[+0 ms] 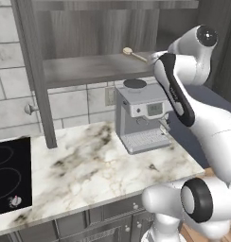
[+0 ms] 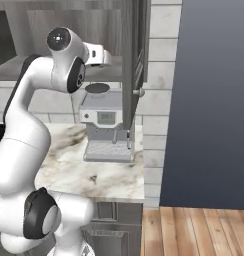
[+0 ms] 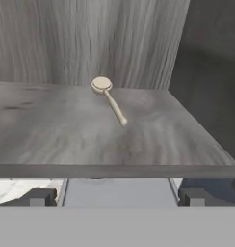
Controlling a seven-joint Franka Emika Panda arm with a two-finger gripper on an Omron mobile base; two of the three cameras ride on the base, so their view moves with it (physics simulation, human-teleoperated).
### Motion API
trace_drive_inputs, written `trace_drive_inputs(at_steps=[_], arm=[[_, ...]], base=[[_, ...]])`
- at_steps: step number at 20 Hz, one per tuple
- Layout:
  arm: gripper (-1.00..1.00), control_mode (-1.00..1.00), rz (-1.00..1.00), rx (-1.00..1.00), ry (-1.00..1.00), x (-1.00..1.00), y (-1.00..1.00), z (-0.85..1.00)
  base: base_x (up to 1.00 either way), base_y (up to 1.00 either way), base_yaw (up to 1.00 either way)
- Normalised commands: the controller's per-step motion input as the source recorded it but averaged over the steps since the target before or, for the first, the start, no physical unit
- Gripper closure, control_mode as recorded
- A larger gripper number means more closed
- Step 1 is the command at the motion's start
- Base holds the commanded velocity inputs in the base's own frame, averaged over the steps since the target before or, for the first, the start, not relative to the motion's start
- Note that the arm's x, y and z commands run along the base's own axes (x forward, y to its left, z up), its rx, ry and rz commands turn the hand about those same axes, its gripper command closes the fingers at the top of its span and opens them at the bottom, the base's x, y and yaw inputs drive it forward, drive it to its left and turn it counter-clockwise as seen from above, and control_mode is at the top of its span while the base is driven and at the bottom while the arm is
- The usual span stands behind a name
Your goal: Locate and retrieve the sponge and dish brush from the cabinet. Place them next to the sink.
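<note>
Hand view shows the brush (image 3: 109, 99) lying flat on the cabinet (image 3: 138, 43) shelf near the back wall: round tan head, thin cream handle. The hand (image 3: 117, 198) hangs before the shelf edge, fingers apart and empty.

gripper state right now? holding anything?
Gripper: open and empty, fingertips spread wide just in front of the cabinet shelf; the dish brush lies untouched further back on it.
</note>
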Motion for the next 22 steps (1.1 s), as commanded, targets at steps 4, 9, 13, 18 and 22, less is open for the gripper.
trace_drive_inputs(at_steps=[4, 9, 13, 18, 22], arm=[[-1.00, -1.00, 0.01, -0.03, 0.01, 0.60, 0.00, 0.00], [-1.00, -1.00, 0.00, -0.02, 0.04, 0.58, 0.00, -0.07], [-1.00, -1.00, 0.02, 0.00, 0.06, 0.62, 0.00, -0.12], [-1.00, -1.00, 0.06, 0.00, 0.06, 0.61, 0.01, -0.07], [-1.00, -1.00, 0.08, 0.00, 0.04, 0.58, 0.00, -0.01]], base=[[0.00, 0.00, 0.00], [0.00, 0.00, 0.00], [0.00, 0.00, 0.00], [0.00, 0.00, 0.00], [0.00, 0.00, 0.00]])
